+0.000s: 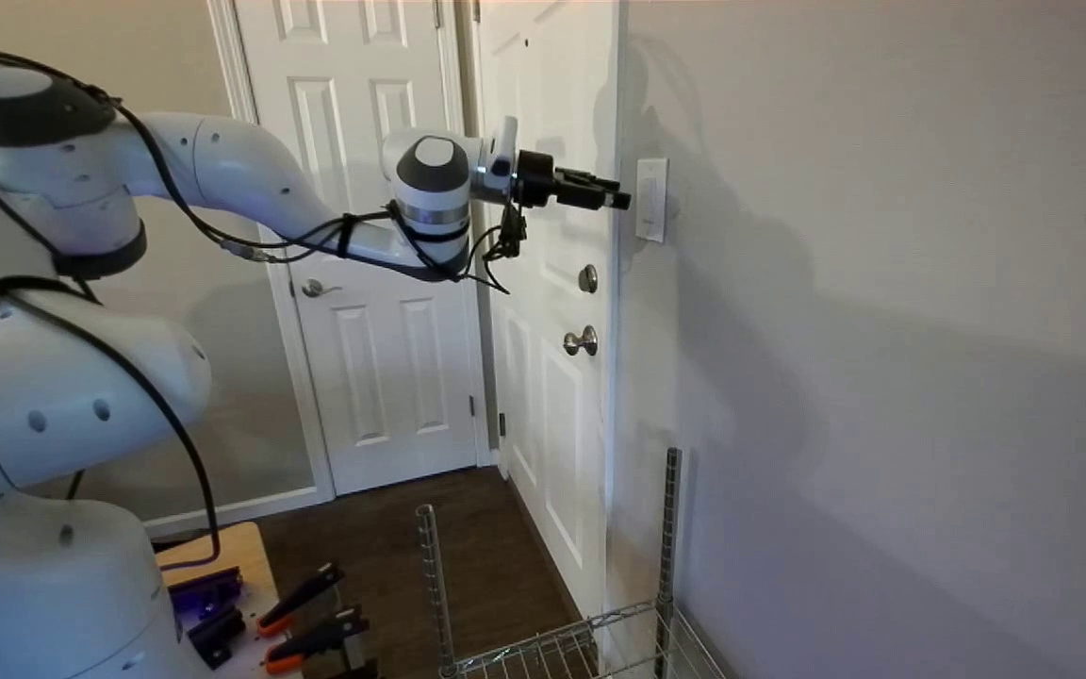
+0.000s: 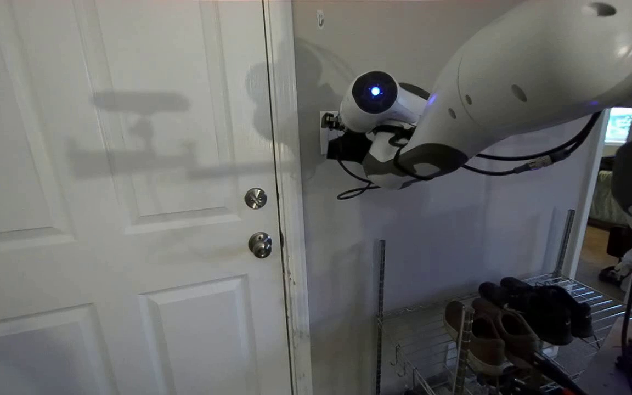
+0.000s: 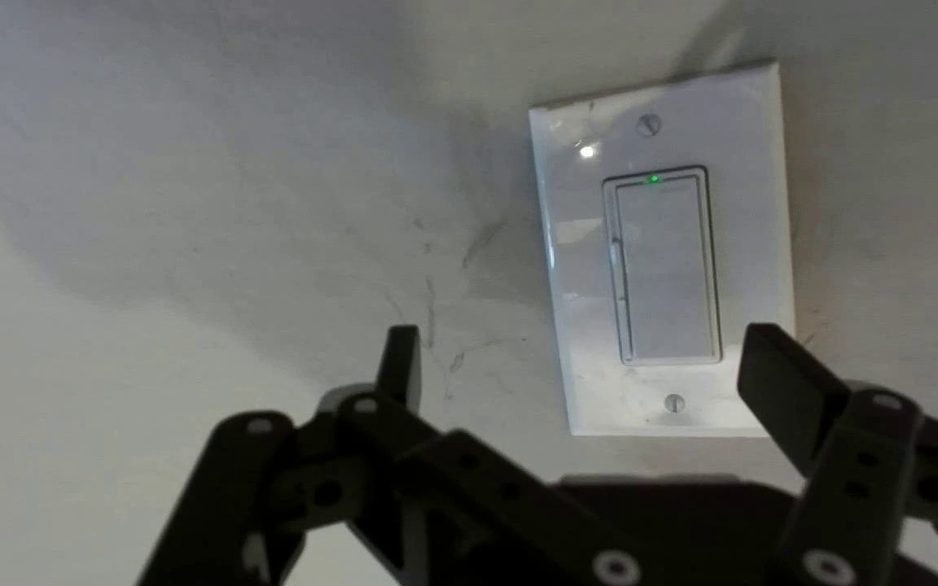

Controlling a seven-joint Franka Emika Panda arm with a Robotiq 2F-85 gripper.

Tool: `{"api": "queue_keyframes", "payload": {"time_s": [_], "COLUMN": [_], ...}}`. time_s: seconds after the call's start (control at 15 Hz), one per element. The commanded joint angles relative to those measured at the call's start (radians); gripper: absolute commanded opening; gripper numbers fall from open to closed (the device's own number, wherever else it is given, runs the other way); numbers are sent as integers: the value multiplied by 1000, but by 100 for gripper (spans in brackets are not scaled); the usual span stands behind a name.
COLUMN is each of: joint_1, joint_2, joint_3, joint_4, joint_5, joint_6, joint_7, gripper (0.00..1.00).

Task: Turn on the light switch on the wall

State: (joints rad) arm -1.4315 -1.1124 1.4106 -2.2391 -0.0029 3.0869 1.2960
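Gripper [image 3: 583, 358] has hold of nothing: its two fingers [image 3: 401, 366] stand far from each other, with free space between them. Just ahead of it I find the light switch [image 3: 668, 252], nearer to one fingertip than to the other; whether they touch, I cannot tell. There is nothing to lift here. The plate [image 3: 750, 244] is fixed with screws [image 3: 648, 124] and should not give, while its rocker [image 3: 668, 285] probably needs only a light, short push. This face looks hard and smooth, so a fingertip coming at an angle may slip. I would not pinch it; I would bring the fingers together and press straight on the flat of the rocker, away from the thin slider [image 3: 617, 264] at its edge. Around the switch, ahead of the gripper, is the wall [image 3: 192, 342]. Farther, to the side of the gripper, is the white door [image 2: 118, 197]; well below the gripper stands a wire rack [image 1: 618, 616], with shoes [image 2: 516, 329] on it.
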Motion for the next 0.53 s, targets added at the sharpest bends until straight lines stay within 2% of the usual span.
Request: {"api": "queue_keyframes", "payload": {"time_s": [0.0, 0.47], "joint_1": [-44, -112], "joint_2": [-1, -8], "joint_3": [13, 33], "joint_4": [26, 105], "joint_5": [51, 71], "joint_6": [21, 6], "joint_7": [-54, -53], "gripper": [100, 100]}}
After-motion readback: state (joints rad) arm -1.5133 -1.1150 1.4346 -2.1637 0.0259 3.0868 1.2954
